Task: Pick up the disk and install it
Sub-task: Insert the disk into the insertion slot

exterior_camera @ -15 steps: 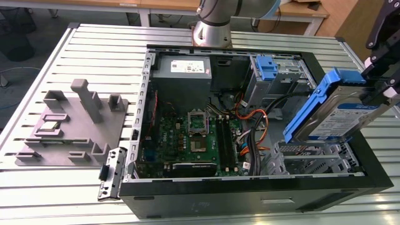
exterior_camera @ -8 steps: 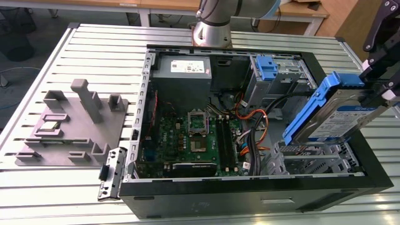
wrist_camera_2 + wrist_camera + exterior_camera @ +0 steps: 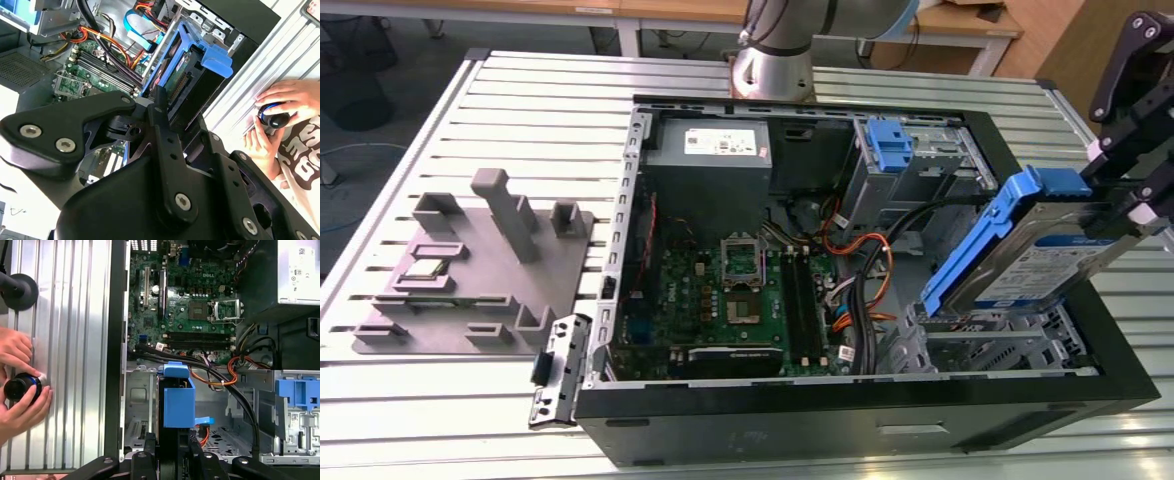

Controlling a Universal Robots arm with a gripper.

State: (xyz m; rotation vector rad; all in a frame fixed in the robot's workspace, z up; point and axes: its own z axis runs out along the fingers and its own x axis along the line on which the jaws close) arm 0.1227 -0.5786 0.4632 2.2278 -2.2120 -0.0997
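Bright, even room light. The ribbed metal desk (image 3: 65,340) glares almost white in the first wrist view. The open computer case (image 3: 854,425) is shadowed inside; the disk (image 3: 1047,265) gleams softly.

Cropped at the exterior view's right edge: claw (image 3: 1131,205). Hidden within its grip: rear end of the disk (image 3: 1054,250) (print on label (image 3: 1027,285) too small to read). Well aside from it, hand (image 3: 20,400) half cropped.
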